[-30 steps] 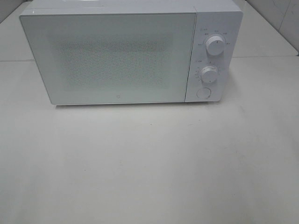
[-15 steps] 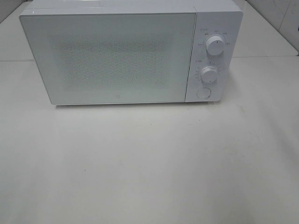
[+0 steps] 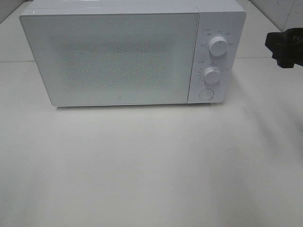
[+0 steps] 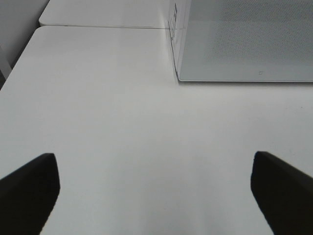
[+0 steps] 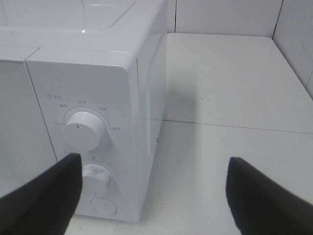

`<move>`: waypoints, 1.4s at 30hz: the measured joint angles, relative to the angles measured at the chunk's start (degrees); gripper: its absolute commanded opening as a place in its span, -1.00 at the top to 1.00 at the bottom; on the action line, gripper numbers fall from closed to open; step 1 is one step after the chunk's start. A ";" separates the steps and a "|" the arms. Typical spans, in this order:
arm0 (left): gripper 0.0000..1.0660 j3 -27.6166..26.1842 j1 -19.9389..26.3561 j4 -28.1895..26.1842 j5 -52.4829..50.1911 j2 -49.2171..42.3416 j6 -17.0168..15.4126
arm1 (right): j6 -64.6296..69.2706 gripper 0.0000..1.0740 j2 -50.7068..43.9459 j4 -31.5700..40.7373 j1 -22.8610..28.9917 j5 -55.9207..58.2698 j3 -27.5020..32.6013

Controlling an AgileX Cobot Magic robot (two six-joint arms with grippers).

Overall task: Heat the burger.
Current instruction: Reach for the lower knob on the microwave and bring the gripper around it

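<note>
No burger shows in any view. A white microwave (image 3: 113,56) stands at the back of the table with its door shut; the frosted door hides the inside. My right gripper (image 3: 285,47) is a dark shape at the right edge, to the right of the microwave's control panel and apart from it. In the right wrist view the right gripper (image 5: 154,159) is open and empty, facing the panel's lower knob. My left gripper (image 4: 152,155) is open and empty over bare table, in front of the microwave's left front corner (image 4: 179,77). It is outside the exterior high view.
The panel has an upper knob (image 3: 218,46), a lower knob (image 3: 211,75) and a round button (image 3: 205,94). The white table (image 3: 151,165) spreads in front of the microwave. A wall (image 5: 293,34) rises to the right of the table, behind the microwave.
My right gripper has come into the exterior high view at the right edge, level with the upper knob. The microwave has not moved and its door stays shut.
</note>
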 measured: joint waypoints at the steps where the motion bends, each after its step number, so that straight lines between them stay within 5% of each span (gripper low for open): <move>1: -0.89 0.00 0.00 0.00 0.00 0.00 0.00 | -0.97 -0.42 1.32 1.32 0.00 -1.49 0.00; 8: -0.89 0.00 0.00 0.00 0.00 0.00 0.00 | -9.17 -0.42 6.99 9.97 0.57 -6.93 0.00; 13: -0.89 0.00 0.00 0.00 0.00 0.00 0.00 | -22.63 -0.42 10.54 25.84 8.42 -12.89 0.00; 20: -0.89 0.00 0.00 0.00 0.00 0.00 0.00 | -29.74 -0.42 14.09 38.39 16.27 -21.77 0.06; 35: -0.89 0.00 0.00 0.00 0.00 0.00 0.00 | -30.65 -0.42 25.21 47.73 29.85 -35.81 0.06; 42: -0.89 0.00 0.00 0.00 0.00 0.00 0.00 | -26.07 -0.42 30.88 49.90 30.48 -40.45 0.00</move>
